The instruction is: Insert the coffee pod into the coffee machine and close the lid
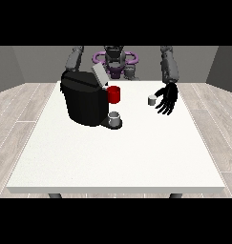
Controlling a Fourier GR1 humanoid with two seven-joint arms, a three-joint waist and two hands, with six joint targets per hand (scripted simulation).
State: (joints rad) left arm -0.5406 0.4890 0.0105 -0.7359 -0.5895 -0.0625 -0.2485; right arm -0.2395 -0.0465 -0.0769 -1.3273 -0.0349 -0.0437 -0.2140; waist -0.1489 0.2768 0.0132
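A black coffee machine (84, 100) stands on the white table (117, 157) at the view's left, with its grey lid (100, 74) tilted up and open. A grey cup (115, 119) sits on the machine's base, under the red part (114, 94) at its front. The small grey coffee pod (152, 100) rests on the table right of the machine. The hand at the view's right (168, 99) hovers just right of the pod, fingers spread and relaxed, holding nothing. The other hand is hidden behind the machine.
The robot's torso (115, 62) stands behind the table's far edge. Wooden floor surrounds the table. The table's near half (117, 162) is bare white surface.
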